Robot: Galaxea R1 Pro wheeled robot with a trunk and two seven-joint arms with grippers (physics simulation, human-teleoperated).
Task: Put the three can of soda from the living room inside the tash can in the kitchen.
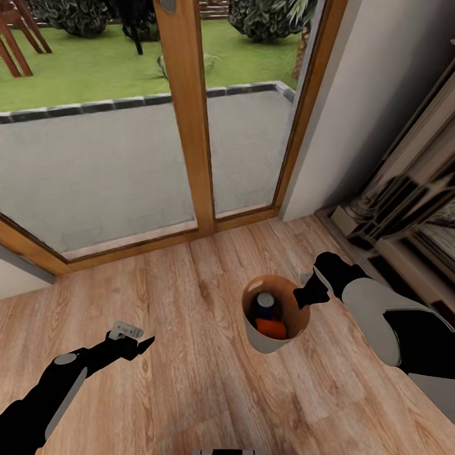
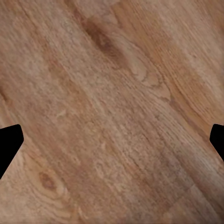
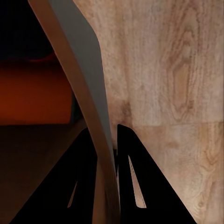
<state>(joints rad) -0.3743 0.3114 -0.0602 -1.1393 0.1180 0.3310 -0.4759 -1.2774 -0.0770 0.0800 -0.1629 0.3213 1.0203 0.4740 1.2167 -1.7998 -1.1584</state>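
The trash can (image 1: pixel 273 316) stands upright on the wood-plank floor (image 1: pixel 189 392) in front of a tall glass door with a wooden frame (image 1: pixel 186 120), through which a grey patio and a lawn show. Inside the bin, an orange soda can (image 1: pixel 271 328) lies on its side and a blue soda can (image 1: pixel 265 304) with a silver top sits just behind it, the two touching; whether a third can lies beneath them cannot be told. The right tool (image 1: pixel 308 294) is clenched on the bin's rim at the side nearest the right arm; in the right wrist view its two dark fingers (image 3: pixel 132 177) straddle the thin bin wall (image 3: pixel 84 70), one inside and one outside, with the orange can (image 3: pixel 35 91) showing in the shadowed interior. The left tool (image 1: pixel 140 344) hangs above bare floor, well apart from the bin, released: in the left wrist view its fingertips (image 2: pixel 8 144) sit at opposite edges with only planks (image 2: pixel 112 112) between them. A dark shelving unit (image 1: pixel 404 208) stands along the wall at the right.
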